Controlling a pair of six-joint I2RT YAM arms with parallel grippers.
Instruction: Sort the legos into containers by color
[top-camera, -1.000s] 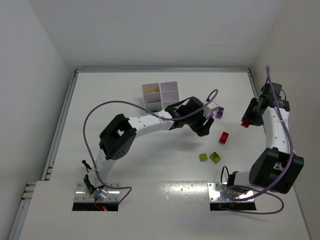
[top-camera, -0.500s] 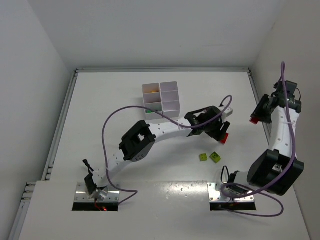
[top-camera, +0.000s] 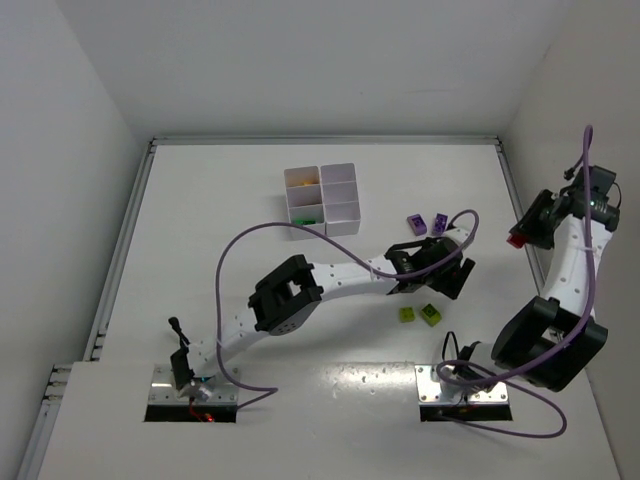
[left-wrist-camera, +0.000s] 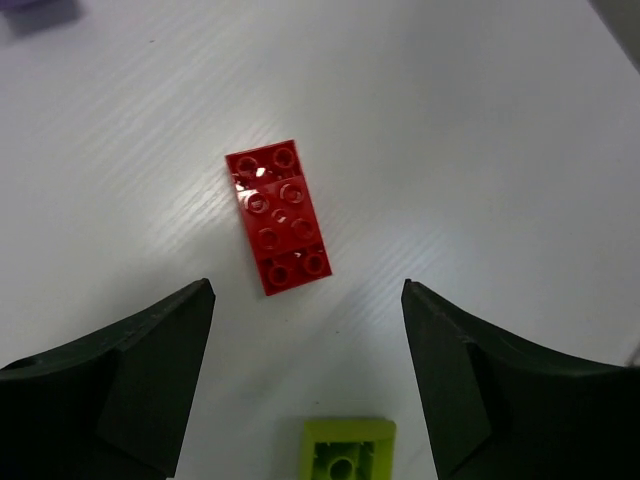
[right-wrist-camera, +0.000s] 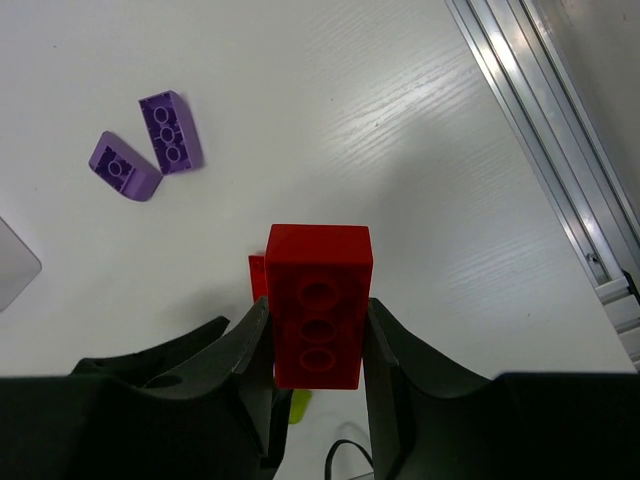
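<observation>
A: Target now?
B: Loose red brick, flat on bench, studs up, middle of left wrist view, long axis slightly tilted. In top view, right of centre, hidden beneath left arm.
A: Left jaws?
B: Apart, one each side of it, above, not touching. Off-centre: nearer the finger at lower left of frame.
A: Right jaws?
B: Clamped on second red brick, held up off the bench at right edge of top view.
A: Clutter?
B: Lime brick just below target at bottom edge; purple bricks further up. Tray upper centre of top view, well apart; orange and green inside, no red visible.
A: Tips for the grab?
B: Probably: nudge toward frame left to centre, twist a touch to square with the long sides, drop straight down, close across the narrow width. Keep clear of lime brick. Lift fully before heading to tray.
</observation>
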